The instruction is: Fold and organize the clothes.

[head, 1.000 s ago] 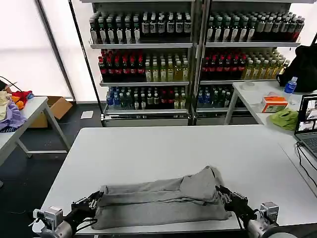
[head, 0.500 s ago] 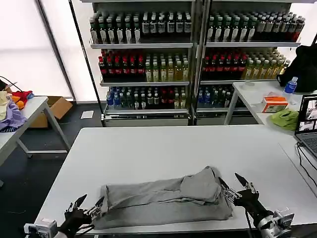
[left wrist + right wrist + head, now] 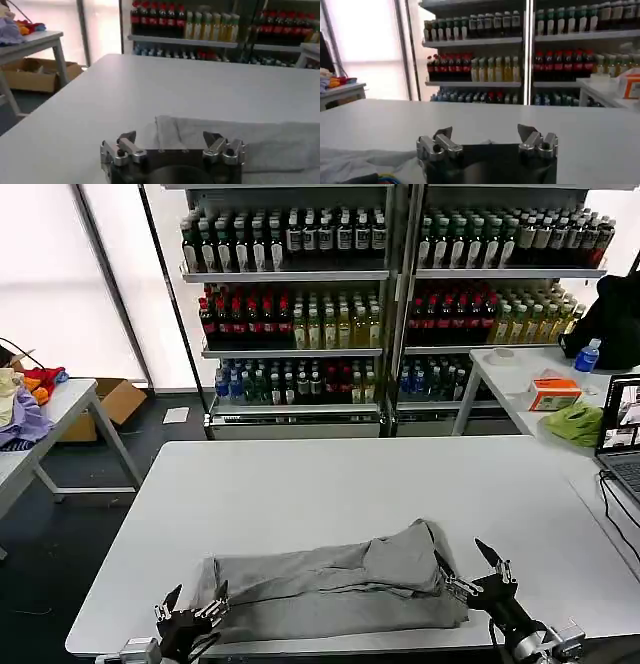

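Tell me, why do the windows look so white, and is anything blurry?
Head view: daylight washes out the windows beyond the shelves; the grey shirt is evenly lit, shadows faint. Left wrist view: the left pincer close up looks soft. Right wrist view: the shelf bottles look slightly hazy.

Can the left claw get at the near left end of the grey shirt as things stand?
Probably yes. The left claw hangs open right at the shirt's left end on the table, with nothing between them. The right claw, also open, sits at the other end, clear of that path.
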`<control>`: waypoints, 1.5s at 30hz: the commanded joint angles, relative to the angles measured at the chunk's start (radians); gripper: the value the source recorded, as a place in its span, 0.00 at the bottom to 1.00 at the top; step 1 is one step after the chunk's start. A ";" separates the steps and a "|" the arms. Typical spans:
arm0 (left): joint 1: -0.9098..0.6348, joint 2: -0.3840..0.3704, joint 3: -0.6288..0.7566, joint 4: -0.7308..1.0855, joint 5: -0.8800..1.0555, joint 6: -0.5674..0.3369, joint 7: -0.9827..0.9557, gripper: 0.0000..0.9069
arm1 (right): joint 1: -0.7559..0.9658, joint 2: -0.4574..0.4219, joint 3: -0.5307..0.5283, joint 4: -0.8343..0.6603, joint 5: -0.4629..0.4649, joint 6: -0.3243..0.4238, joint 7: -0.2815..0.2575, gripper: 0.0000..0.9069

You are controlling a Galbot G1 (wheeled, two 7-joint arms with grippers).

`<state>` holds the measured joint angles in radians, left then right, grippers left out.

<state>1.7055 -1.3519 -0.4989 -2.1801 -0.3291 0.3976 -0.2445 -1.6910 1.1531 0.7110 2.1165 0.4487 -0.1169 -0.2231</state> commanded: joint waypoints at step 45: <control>-0.091 0.541 -0.619 0.312 -0.372 -0.014 0.225 0.01 | 0.011 -0.045 -0.028 0.054 0.090 0.004 0.030 1.00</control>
<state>1.6294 -1.0919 -0.8067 -1.9803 -0.5639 0.3716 -0.1465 -1.6809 1.1136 0.6825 2.1674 0.5283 -0.1115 -0.1937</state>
